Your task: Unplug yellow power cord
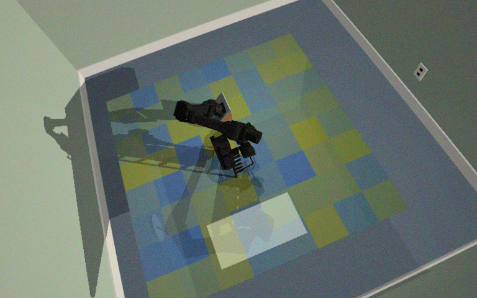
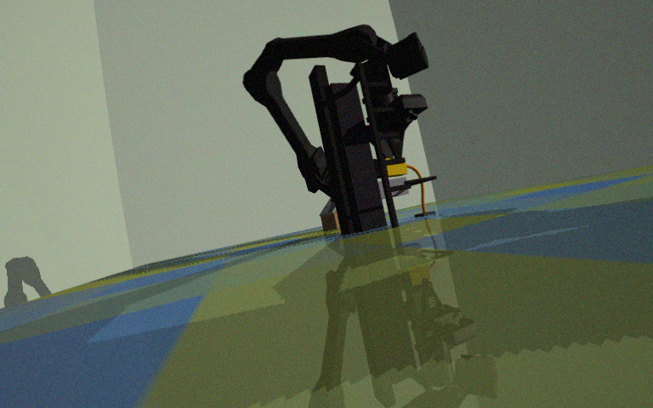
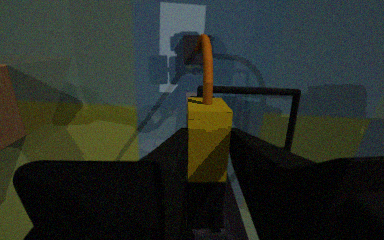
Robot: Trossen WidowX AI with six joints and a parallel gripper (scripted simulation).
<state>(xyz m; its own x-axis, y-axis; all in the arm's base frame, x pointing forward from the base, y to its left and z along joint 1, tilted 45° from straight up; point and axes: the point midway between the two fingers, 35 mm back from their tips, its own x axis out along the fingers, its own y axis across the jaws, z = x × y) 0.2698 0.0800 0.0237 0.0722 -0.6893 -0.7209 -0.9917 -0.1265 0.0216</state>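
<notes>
The yellow plug (image 2: pixel 396 168) (image 3: pixel 209 150) is upright between my fingertips, against a dark part below it in the wrist view. Its orange cord (image 2: pixel 423 195) (image 3: pixel 208 75) bends over and runs down to a small dark piece (image 2: pixel 424 214) near the floor. My gripper (image 2: pixel 394 160) (image 3: pixel 207 135) points down and is shut on the plug, a fingertip against each side. A pale grey block (image 2: pixel 397 185) shows just under the plug in the exterior view. The strip is dark and partly hidden by the fingers and the rack; I cannot make out its sockets or how deep the plug sits.
A tall dark panel (image 2: pixel 358 163) and a black rack with bars (image 2: pixel 378 139) stand right beside the gripper. A thin black bar (image 2: pixel 423 180) (image 3: pixel 250 90) sticks out near the cord. An orange-brown box (image 2: pixel 329 221) (image 3: pixel 9 107) is near the arm's base.
</notes>
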